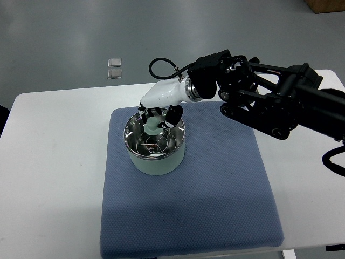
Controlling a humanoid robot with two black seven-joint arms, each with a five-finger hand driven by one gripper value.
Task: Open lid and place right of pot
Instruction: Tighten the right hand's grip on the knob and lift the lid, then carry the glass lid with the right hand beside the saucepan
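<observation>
Over the pot (155, 154) the right hand (157, 120) reaches down, fingers pinching the lid (152, 141) knob (153, 127).

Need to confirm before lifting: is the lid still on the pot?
On. The glass lid sits level inside the rim of the pot, with the right hand around its knob.

You can't see the middle of the far rim of the pot (156, 162) or the top of the lid's knob (153, 127); the right hand (160, 110) covers them. The right arm (280, 102) runs off the right edge.
</observation>
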